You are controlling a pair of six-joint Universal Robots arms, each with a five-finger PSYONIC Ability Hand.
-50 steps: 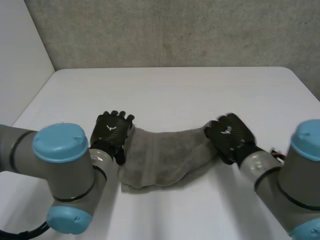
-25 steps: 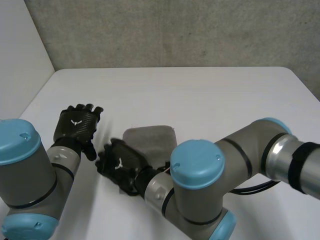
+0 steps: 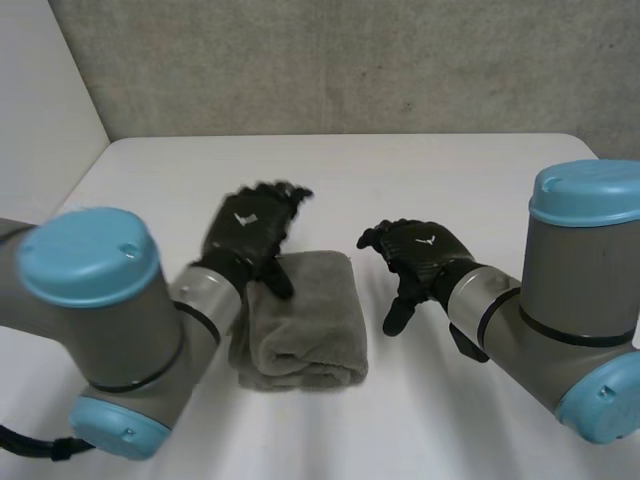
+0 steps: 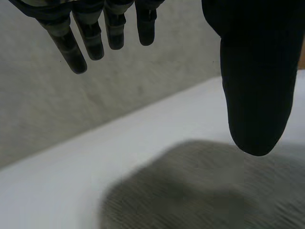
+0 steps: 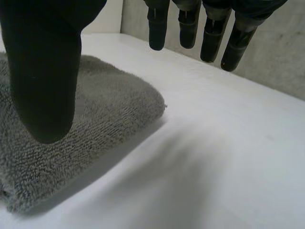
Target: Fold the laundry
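Table point(image 3: 450, 170): white, with a grey wall point(image 3: 350, 60) behind its far edge.

Left arm point(image 3: 100, 300): comes in from the near left corner. Its wrist lies across the towel's left edge and hides that side.

Right arm point(image 3: 570, 290): comes in from the near right, well off the cloth.

Towel point(image 3: 310, 320): grey terry, folded into a thick pad slightly left of table centre, toward the near side.
- The long axis runs near-to-far, away from the robot, with almost no skew.
- The short ends face the near and far table edges.
- The far right corner is square and in plain view.
- The near end looks rounded and stacked, but I can't count the layers.
- The far left corner is covered by the left hand.

Left hand point(image 3: 250, 225): over the towel's far left corner.
- Fingers point(image 4: 90, 33) are straight and spread, pointing at the far edge.
- The thumb point(image 4: 257, 86) stands wide apart from them, with cloth below it.
- It holds nothing.
- I can't tell whether the thumb tip touches the cloth. The head view shows it overlapping the towel's top face.

Right hand point(image 3: 420, 250): over bare table just beside the towel's right edge, level with its far half.
- Fingers are loose and extended, pointing toward the towel.
- In the right wrist view the thumb point(image 5: 45, 71) hangs in front of the cloth and blocks part of it.
- It grips nothing.
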